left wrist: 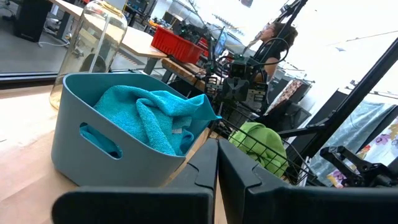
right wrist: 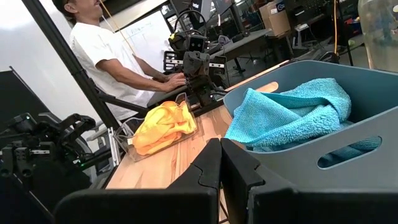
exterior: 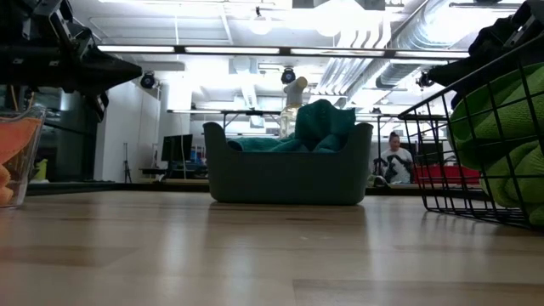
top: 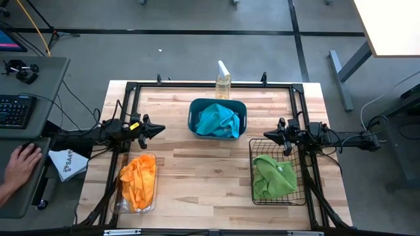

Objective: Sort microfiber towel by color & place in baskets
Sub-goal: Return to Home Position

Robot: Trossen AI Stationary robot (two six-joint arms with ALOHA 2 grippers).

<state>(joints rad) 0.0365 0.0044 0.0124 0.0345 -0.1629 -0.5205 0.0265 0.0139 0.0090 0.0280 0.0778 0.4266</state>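
Turquoise towels [top: 218, 121] heaped in the teal tub [top: 194, 108], far centre of the bench [top: 203, 177]. Orange towels [top: 138, 178] bunched in the clear bin [top: 120, 200], near left. Green towel [top: 272, 176] folded loosely in the black wire basket [top: 302, 190], near right. No loose cloth anywhere on the bare wood between them.

Left pincer [top: 163, 130] just beyond the far end of the clear bin, left of the tub and apart from it, tip pointing right toward the tub. Fingers pressed together in the left wrist view, nothing between them. Right pincer [top: 264, 134] over the far rim of the wire basket, right of the tub, tip pointing left. Fingers likewise together and empty in the right wrist view. Both arms stretched along the bench's left-right line, tips facing each other with the tub between and slightly farther back.

Judged from this: sorting done, one colour per basket, nothing within reach to grasp; only a retreat outward along each arm's own line needed, clear of bin and basket rims.

Clear spray bottle [top: 224, 84] upright just behind the tub. A person's hand [top: 21, 164] on a desk well off to the left.
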